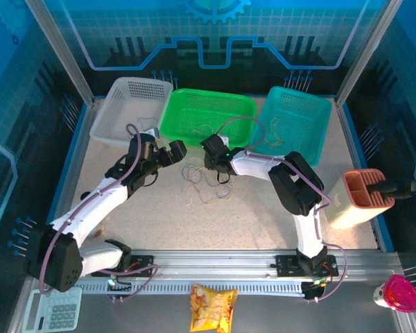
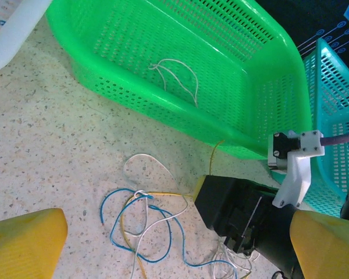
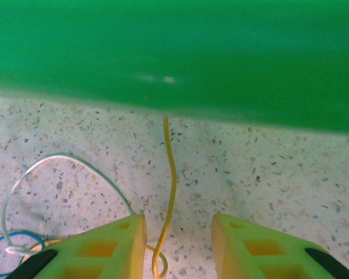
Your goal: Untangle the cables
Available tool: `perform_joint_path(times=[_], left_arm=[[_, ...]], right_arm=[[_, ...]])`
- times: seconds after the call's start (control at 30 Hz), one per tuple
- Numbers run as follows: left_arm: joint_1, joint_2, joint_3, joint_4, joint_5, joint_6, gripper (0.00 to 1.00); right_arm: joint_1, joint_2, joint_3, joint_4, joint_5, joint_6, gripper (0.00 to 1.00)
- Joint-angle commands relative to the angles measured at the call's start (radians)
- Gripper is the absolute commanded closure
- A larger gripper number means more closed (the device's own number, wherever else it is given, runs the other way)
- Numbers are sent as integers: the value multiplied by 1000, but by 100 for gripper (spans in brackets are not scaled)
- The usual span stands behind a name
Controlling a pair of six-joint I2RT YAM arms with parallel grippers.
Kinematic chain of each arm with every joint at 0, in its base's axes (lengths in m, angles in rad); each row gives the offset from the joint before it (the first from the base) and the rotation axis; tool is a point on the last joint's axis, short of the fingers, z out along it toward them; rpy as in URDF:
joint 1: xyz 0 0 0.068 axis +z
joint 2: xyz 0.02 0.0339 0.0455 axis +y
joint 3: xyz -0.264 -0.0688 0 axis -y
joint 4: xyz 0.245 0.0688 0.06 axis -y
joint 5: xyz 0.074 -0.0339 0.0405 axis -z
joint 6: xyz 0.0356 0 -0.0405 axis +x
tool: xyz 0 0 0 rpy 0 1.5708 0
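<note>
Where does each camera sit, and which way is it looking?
Top external: high behind the arms, looking down on the table, the green basket and the cables; the left arm and right arm show.
Left wrist: on the left arm, facing the green basket and cables; its yellow fingers show.
Right wrist: low over the table, facing the basket's wall; its fingers straddle a yellow cable.
Shared: green basket, cables.

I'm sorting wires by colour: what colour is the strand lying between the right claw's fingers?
The strand is yellow; the right wrist view shows it best.
</note>
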Motion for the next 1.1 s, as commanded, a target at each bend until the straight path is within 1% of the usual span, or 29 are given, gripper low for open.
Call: perform_joint_path(times=[0.0,0.13,0.2,0.27,0.3,0.4,0.57,0.67,0.8,1.07], left_arm=[[12,-31,-18,-30,23,2,1],[14,-44,-15,-40,25,4,1],[16,-50,-12,-42,23,4,1],[16,-54,-9,-48,23,8,1],[16,-56,-7,-52,24,7,1],[16,-66,-5,-51,25,8,1],[16,-80,-3,-51,25,15,1],[17,-83,5,-52,31,20,1],[17,-83,21,-40,65,43,1],[17,-70,42,34,200,97,1]], right_arm=[[12,36,34,14,10,10,69],[11,46,32,27,5,-5,76],[9,49,29,40,-6,-10,85],[10,37,20,54,-20,-23,97],[11,25,12,59,-20,-33,100],[19,-36,-22,77,-15,-71,100],[29,-183,-86,97,4,-132,100],[34,-259,-95,97,-2,-163,100],[40,-345,-70,85,-21,-222,100],[40,-473,63,35,-113,-310,100]])
